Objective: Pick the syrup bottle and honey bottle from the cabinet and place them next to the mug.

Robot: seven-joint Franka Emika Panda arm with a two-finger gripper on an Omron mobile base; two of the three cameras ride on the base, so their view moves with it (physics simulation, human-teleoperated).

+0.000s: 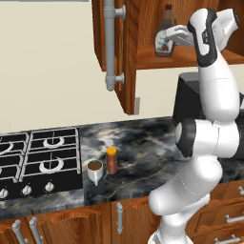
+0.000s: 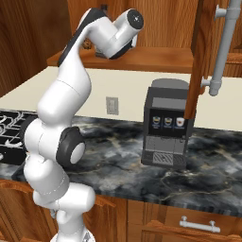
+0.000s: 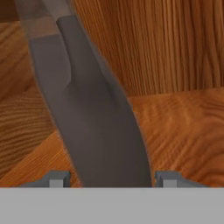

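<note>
The syrup bottle, dark brown with a black cap and a white-red label, stands on the shelf of the open wall cabinet. My gripper reaches in from the right and is shut on its lower body. Close up in the hand view, the dark bottle fills the gap between my gripper's two tips, leaning across the picture. Down on the counter, the small honey bottle with an orange cap stands right beside the grey mug, on the mug's right.
The open cabinet door with its long grey bar handle hangs left of the shelf. A black coffee machine stands on the marble counter under the cabinet. A gas hob lies left of the mug.
</note>
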